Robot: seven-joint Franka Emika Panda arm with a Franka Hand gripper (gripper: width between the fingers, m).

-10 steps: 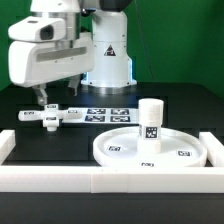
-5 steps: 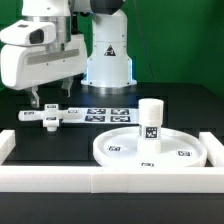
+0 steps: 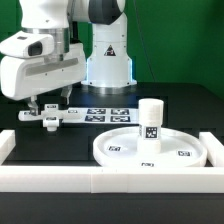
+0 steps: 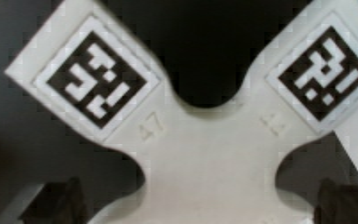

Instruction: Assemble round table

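At the exterior view's left, the gripper (image 3: 45,107) hangs low over a flat, elongated white plastic base piece (image 3: 58,118) lying on the black worktop (image 3: 185,112). Its fingers (image 4: 55,200) are spread wide on either side of the piece's neck. The forked end carries two square black-and-white tags. Rightward, a smooth post (image 3: 150,121) stands upright on a large, rimmed round disc (image 3: 115,150).
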